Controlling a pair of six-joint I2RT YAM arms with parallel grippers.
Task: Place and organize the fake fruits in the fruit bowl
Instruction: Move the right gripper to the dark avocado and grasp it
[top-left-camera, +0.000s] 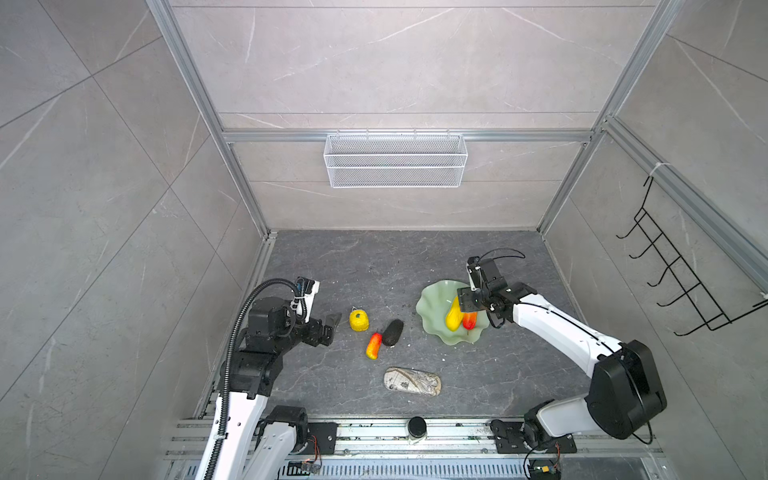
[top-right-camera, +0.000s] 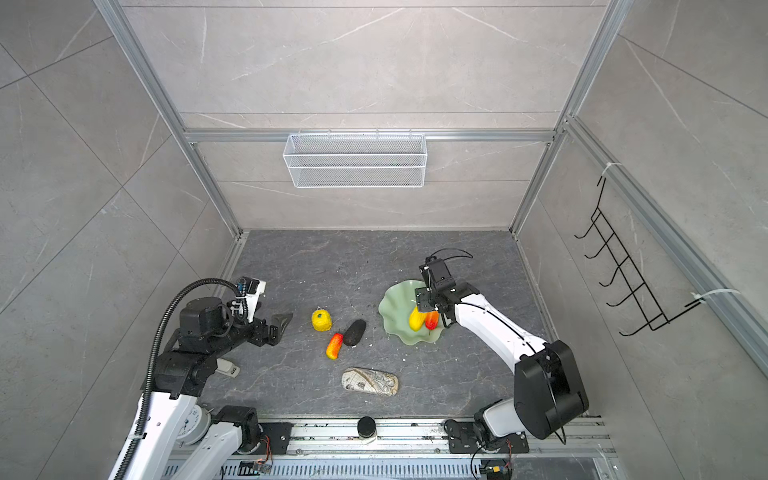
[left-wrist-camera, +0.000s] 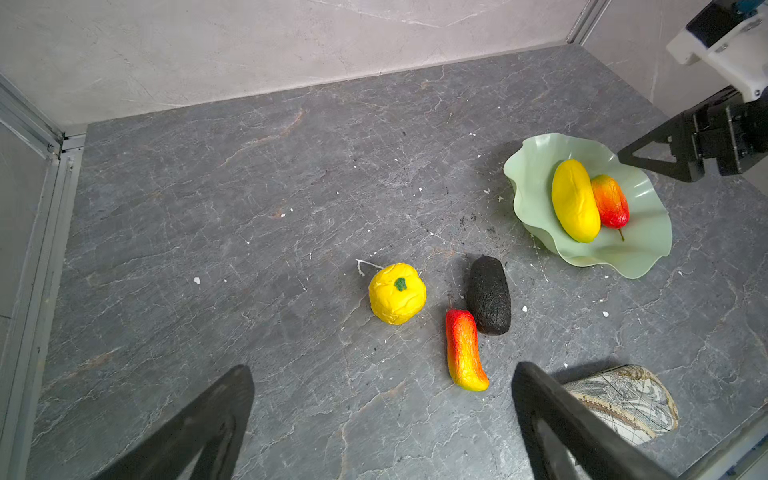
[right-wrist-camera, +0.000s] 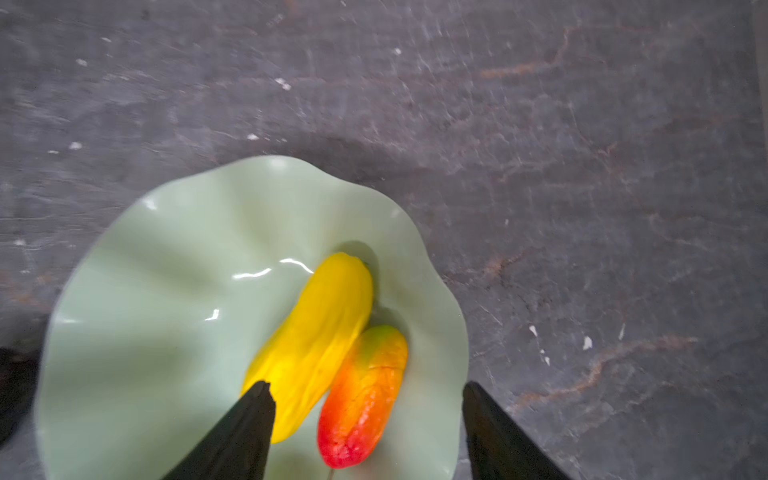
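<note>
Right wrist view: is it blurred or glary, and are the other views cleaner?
Right wrist view: soft all over, white glare streaks on the fruit bowl. Left wrist view: sharp, the round yellow fruit shows its wrinkles. Both top views: evenly lit, wide-angle splay in the frame posts.

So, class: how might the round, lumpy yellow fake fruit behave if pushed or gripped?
The round yellow fake fruit probably rolls if nudged, being nearly ball-shaped. Its glossy skin may slip in a grip. Its wrinkled surface suggests soft, light foam.

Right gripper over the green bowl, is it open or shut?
Open. The right gripper shows its fingers wide apart in the right wrist view; the red-orange fruit lies loose in the fruit bowl.
</note>
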